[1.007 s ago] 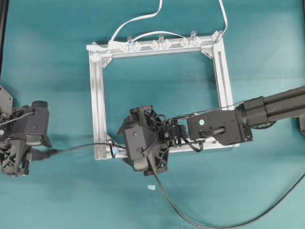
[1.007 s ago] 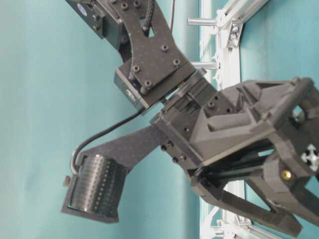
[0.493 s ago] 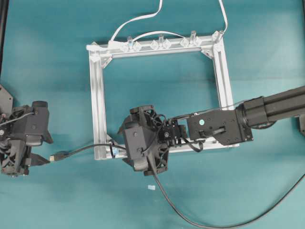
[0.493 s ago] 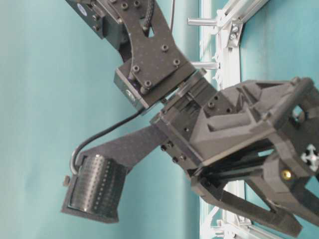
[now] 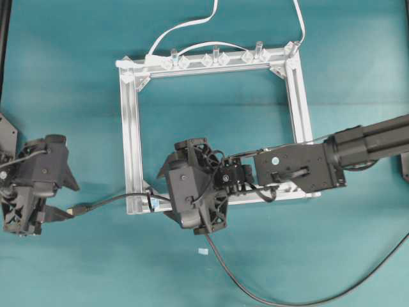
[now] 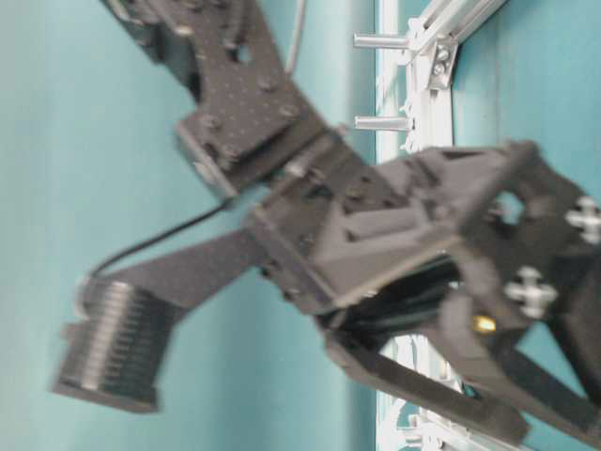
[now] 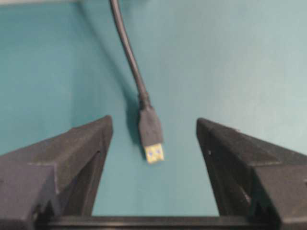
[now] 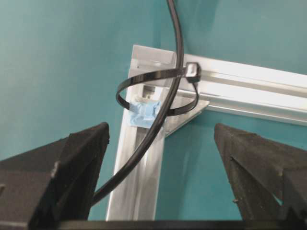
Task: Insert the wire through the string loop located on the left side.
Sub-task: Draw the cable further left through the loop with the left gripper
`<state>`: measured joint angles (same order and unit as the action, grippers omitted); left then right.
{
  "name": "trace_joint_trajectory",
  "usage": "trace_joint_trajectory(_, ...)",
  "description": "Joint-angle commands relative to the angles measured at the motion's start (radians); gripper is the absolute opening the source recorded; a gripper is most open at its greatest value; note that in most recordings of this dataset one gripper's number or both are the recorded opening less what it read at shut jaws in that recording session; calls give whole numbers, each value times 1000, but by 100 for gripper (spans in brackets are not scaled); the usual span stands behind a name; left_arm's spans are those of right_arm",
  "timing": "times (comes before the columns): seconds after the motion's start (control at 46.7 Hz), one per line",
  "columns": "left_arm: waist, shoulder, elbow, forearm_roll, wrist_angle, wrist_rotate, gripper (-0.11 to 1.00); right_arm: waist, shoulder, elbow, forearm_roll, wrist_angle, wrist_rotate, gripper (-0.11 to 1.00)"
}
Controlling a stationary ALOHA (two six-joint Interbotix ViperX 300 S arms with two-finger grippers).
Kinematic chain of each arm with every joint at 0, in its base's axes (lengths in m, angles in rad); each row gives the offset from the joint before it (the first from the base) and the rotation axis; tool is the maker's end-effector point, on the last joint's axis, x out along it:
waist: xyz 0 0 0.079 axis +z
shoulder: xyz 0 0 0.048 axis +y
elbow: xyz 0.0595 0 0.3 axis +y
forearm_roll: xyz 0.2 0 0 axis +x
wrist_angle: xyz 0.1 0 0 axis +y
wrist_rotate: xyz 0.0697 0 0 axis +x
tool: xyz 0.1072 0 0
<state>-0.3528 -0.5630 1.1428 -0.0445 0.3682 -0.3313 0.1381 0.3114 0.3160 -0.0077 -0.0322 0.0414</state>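
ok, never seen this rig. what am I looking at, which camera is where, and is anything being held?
Two robot arms work over a teal table. Four cameras show them: one overhead, one low at table level (blurred, filled by the right arm), and one on each wrist looking out between that arm's fingers.

On the table lies a square aluminium frame with clear pegs along its far bar and a flat white cable behind it. At the frame's near left corner sits the string loop, a thin dark ring on a pale-blue mount.

The wire, a long black cable, already passes through that loop. Its plug lies on the table between the open fingers of the left end effector, not gripped. The right end effector hovers open over the loop corner. Nothing is held.
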Motion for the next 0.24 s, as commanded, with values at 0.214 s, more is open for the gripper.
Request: trace_joint_trajectory(0.214,163,-229,-12,5,54,87,71,-17,-103,-18,-15,35,-3,90)
